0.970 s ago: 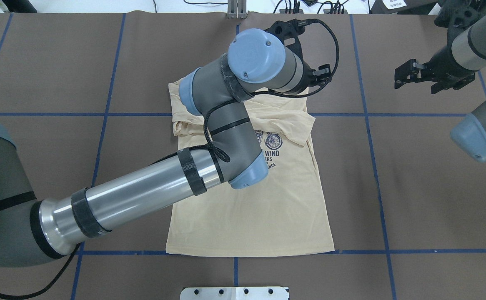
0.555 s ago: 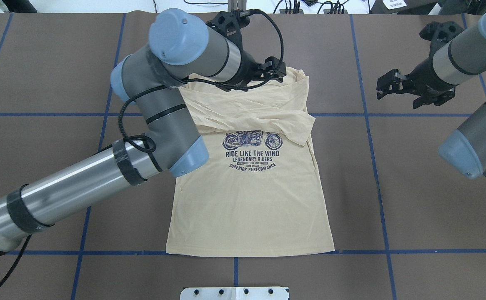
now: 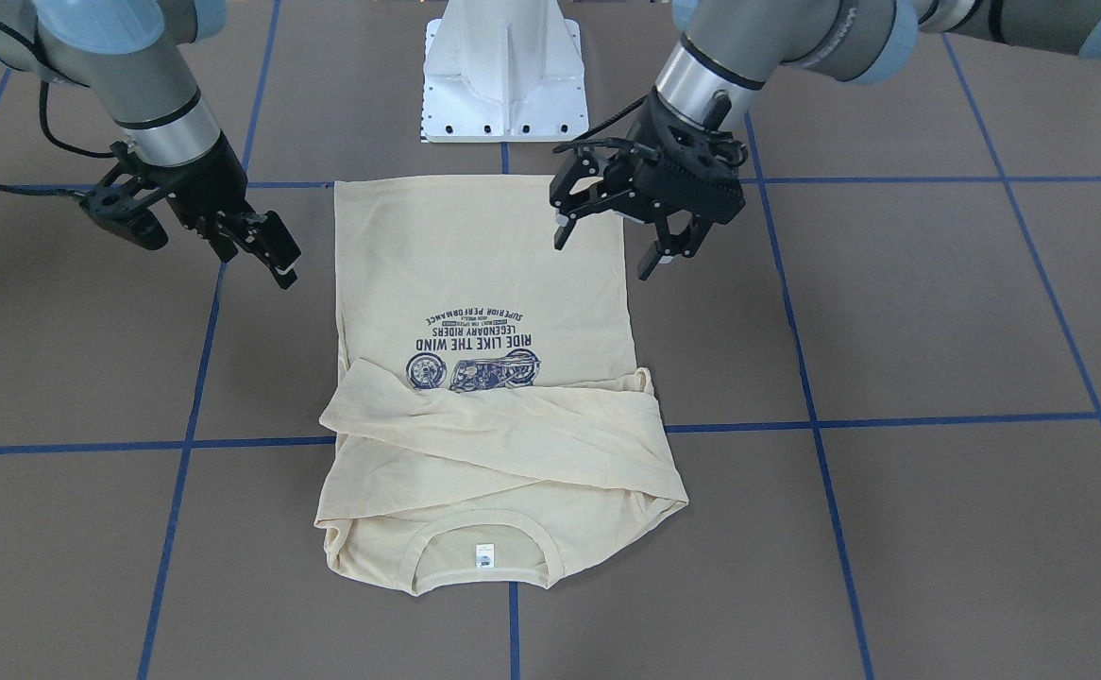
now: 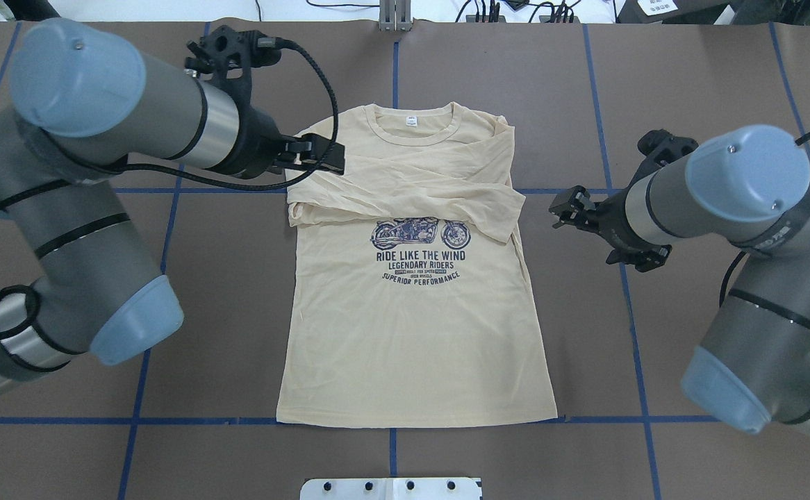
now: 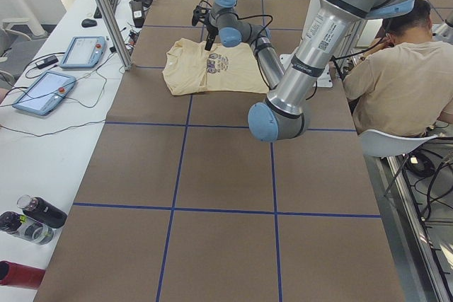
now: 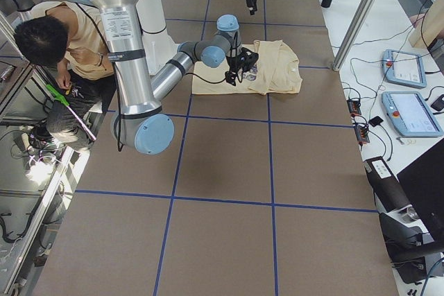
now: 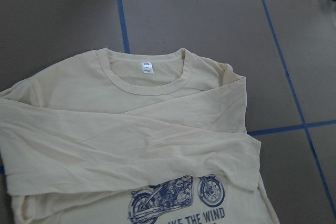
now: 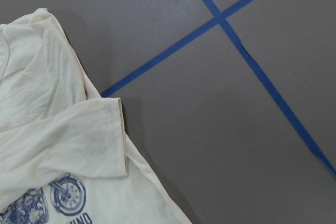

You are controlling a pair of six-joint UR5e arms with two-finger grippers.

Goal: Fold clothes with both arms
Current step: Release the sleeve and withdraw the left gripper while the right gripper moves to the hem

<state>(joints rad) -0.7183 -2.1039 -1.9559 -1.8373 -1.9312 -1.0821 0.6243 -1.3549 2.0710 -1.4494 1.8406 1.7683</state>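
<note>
The cream-yellow shirt (image 4: 412, 333) lies flat on the brown table, print up, collar and white label at the far end, both sleeves folded across the chest. It also shows in the front view (image 3: 484, 274) and both wrist views (image 7: 157, 145) (image 8: 47, 129). My left gripper (image 4: 321, 158) is open and empty, raised by the shirt's left shoulder; in the front view (image 3: 605, 250) its jaws are spread wide. My right gripper (image 4: 596, 229) is open and empty, just off the shirt's right edge by the sleeve cuff; it also shows in the front view (image 3: 258, 250).
The white pedestal base (image 3: 503, 85) stands at the near edge by the hem. Blue tape lines (image 4: 627, 305) grid the table. A seated person (image 5: 396, 83) is beside the robot. Tablets (image 5: 42, 90) and bottles (image 5: 35, 217) lie on the side bench.
My left arm has swung left, from above the shirt's right shoulder across to its left shoulder. My right arm has come down and in toward the shirt's right edge. The shirt has not moved.
</note>
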